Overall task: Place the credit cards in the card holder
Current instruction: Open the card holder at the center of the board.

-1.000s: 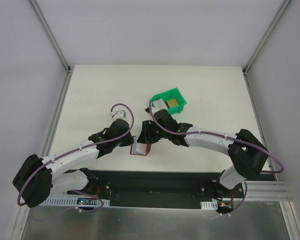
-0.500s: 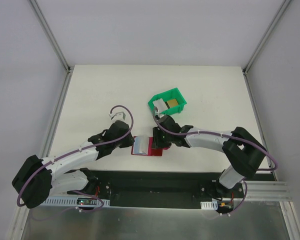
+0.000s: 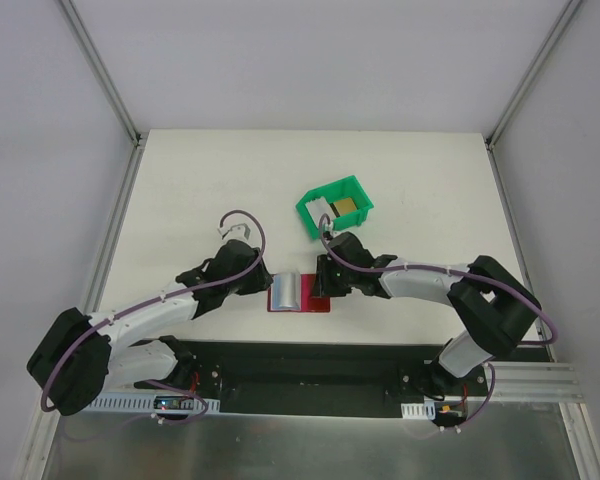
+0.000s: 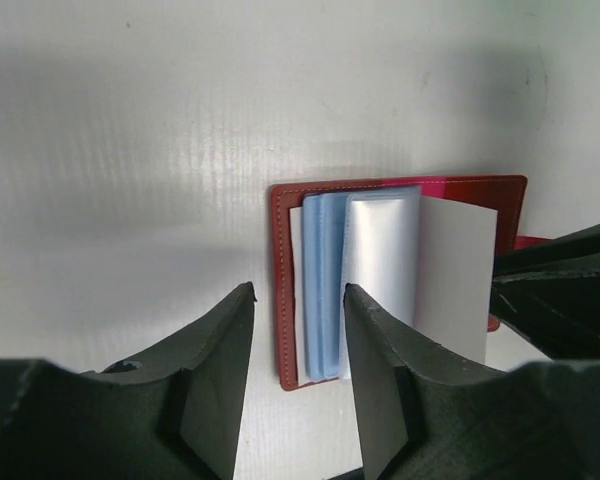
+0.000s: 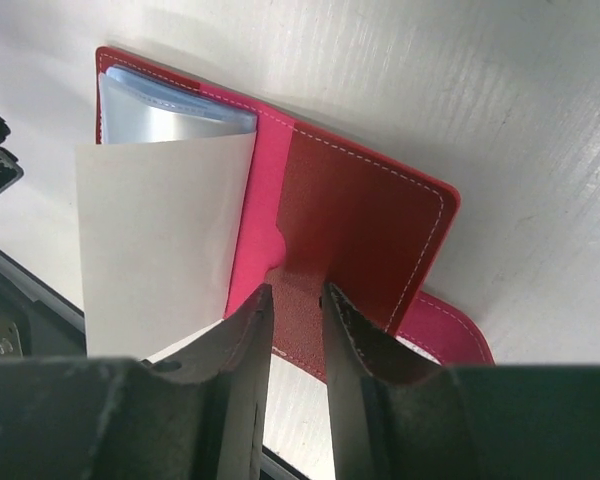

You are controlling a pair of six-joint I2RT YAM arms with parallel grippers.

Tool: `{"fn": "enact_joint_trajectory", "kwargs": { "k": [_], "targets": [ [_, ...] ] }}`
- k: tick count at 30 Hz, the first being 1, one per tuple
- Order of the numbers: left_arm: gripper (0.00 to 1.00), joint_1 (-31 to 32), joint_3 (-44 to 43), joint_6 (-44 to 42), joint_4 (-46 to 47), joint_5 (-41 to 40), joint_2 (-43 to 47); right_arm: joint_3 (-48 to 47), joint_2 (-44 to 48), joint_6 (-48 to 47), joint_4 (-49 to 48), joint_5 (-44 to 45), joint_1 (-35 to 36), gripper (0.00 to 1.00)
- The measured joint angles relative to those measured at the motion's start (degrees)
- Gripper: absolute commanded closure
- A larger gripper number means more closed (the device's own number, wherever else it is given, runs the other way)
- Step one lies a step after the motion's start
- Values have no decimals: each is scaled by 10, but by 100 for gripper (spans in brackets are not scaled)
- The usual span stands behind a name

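Left pincer (image 4: 300, 292) is open, fingers apart with nothing between them, hanging just over the left edge of the card holder (image 3: 288, 290). The card holder lies spread open and flat on the white bench (image 3: 200, 190), lower centre of the top view, right between the two arms. Its blue-grey pockets (image 4: 325, 285) are stacked on the left half. A pale whitish sheet (image 5: 160, 240) pokes out from them toward the fold, and I can't tell if that's a card or a pocket leaf. Right pincer (image 5: 297, 290) sits at the dark red right cover with only a narrow gap between its fingers. Honestly can't tell if it's pinching the cover or only touching it. Up and to the right of the holder, apart from it, the green bin (image 3: 358, 187) has the credit cards (image 3: 348, 206) inside, one golden-yellow and one whitish.
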State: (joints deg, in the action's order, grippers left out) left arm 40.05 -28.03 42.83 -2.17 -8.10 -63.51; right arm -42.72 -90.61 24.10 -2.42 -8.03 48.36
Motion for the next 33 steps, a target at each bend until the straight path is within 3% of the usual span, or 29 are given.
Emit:
{"fn": "enact_joint_trajectory", "kwargs": {
  "k": [13, 24, 33],
  "targets": [
    [51, -94, 109, 17, 163, 170, -6, 14, 0, 11, -21, -20, -14, 73],
    [63, -112, 146, 51, 363, 281, -110, 28, -2, 14, -47, -44, -28, 76],
    [64, -113, 177, 60, 377, 298, -80, 36, -8, 7, -65, -72, -43, 77]
  ]
}}
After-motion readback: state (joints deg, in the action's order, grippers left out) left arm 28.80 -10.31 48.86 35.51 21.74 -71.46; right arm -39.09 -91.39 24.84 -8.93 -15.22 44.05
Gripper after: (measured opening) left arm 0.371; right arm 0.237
